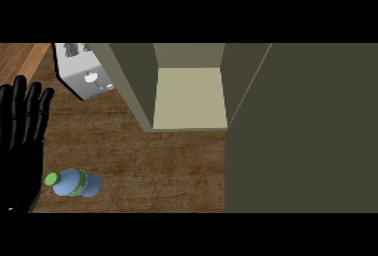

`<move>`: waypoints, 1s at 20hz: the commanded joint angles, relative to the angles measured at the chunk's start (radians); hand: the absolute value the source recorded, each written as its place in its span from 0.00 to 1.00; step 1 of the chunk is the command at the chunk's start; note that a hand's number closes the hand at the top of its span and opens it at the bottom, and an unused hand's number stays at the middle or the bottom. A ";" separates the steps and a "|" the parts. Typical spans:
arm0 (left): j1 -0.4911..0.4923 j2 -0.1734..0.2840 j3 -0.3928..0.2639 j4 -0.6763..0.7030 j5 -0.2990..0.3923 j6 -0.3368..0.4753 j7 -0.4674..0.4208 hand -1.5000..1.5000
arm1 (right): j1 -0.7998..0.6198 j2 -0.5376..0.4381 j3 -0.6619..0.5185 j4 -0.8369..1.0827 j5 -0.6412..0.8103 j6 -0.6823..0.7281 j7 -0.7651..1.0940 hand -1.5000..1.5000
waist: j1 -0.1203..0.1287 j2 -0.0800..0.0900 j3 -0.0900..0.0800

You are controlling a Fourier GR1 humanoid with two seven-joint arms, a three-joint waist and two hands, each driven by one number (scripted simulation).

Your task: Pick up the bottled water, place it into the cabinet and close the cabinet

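The bottled water (74, 183) is pale blue with a green cap and a green label. It stands on the wooden counter at the lower left. My left hand (21, 135) is at the left edge, open, fingers straight and pointing up, just left of the bottle and apart from it. The olive cabinet (188, 85) stands open at the top centre, its pale shelf bare. Its door (303, 130) is swung wide and fills the right side of the view. My right hand does not show.
A white toaster (85, 75) stands on the counter at the upper left, beside the cabinet's left wall. Bare wooden counter (162, 165) lies between the bottle and the cabinet's opening.
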 commanded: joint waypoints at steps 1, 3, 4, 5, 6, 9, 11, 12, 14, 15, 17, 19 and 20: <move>0.027 -0.027 0.006 -0.033 -0.022 0.042 0.012 0.00 | 0.031 -0.038 -0.018 -0.078 -0.017 0.028 0.040 0.00 | 0.029 0.001 0.028; 0.068 -0.052 0.064 -0.083 -0.091 0.147 0.051 0.00 | 0.054 -0.029 0.026 -0.104 0.013 0.031 0.041 0.00 | 0.037 -0.002 0.028; 0.120 -0.073 0.081 -0.081 -0.124 0.180 0.006 0.00 | 0.056 -0.054 -0.009 -0.063 -0.049 0.078 0.002 0.00 | 0.044 -0.001 0.029; 0.147 -0.068 0.133 -0.105 -0.140 0.214 0.019 0.00 | 0.091 -0.034 0.050 -0.125 -0.013 0.064 0.053 0.00 | 0.048 -0.006 0.028; 0.165 -0.085 0.144 -0.159 -0.182 0.264 0.070 0.00 | 0.102 -0.018 0.048 -0.103 -0.024 0.066 0.001 0.00 | 0.058 -0.007 0.031; 0.217 -0.090 0.124 -0.155 -0.009 0.458 0.167 0.00 | 0.135 -0.016 0.162 -0.126 -0.120 0.157 0.074 0.00 | 0.061 -0.007 0.028; 0.247 -0.090 0.023 -0.241 -0.079 0.554 0.241 0.00 | 0.157 0.004 0.226 -0.190 -0.105 0.143 0.121 0.00 | 0.045 -0.005 0.029; 0.305 -0.091 0.014 -0.300 -0.097 0.559 0.247 0.00 | 0.229 -0.005 0.225 -0.259 -0.127 0.154 0.129 0.00 | 0.038 -0.006 0.029; 0.336 -0.091 -0.075 -0.408 -0.200 0.619 0.326 0.00 | 0.224 0.013 0.272 -0.292 -0.087 0.130 0.144 0.00 | 0.037 -0.003 0.030; 0.389 -0.091 -0.147 -0.443 -0.224 0.630 0.324 0.00 | 0.238 -0.001 0.285 -0.317 -0.093 0.139 0.181 0.00 | 0.037 -0.003 0.029; 0.427 -0.091 -0.203 -0.489 -0.276 0.663 0.358 0.00 | 0.211 0.007 0.319 -0.386 -0.061 0.099 0.269 0.00 | 0.038 -0.002 0.029; 0.384 -0.091 -0.212 -0.527 -0.354 0.669 0.453 0.00 | 0.257 0.019 0.361 -0.343 -0.032 0.112 0.212 0.00 | 0.032 0.000 0.031; 0.436 -0.086 -0.211 -0.533 -0.331 0.653 0.407 0.00 | 0.214 0.032 0.366 -0.385 -0.012 0.074 0.273 0.00 | 0.040 -0.001 0.029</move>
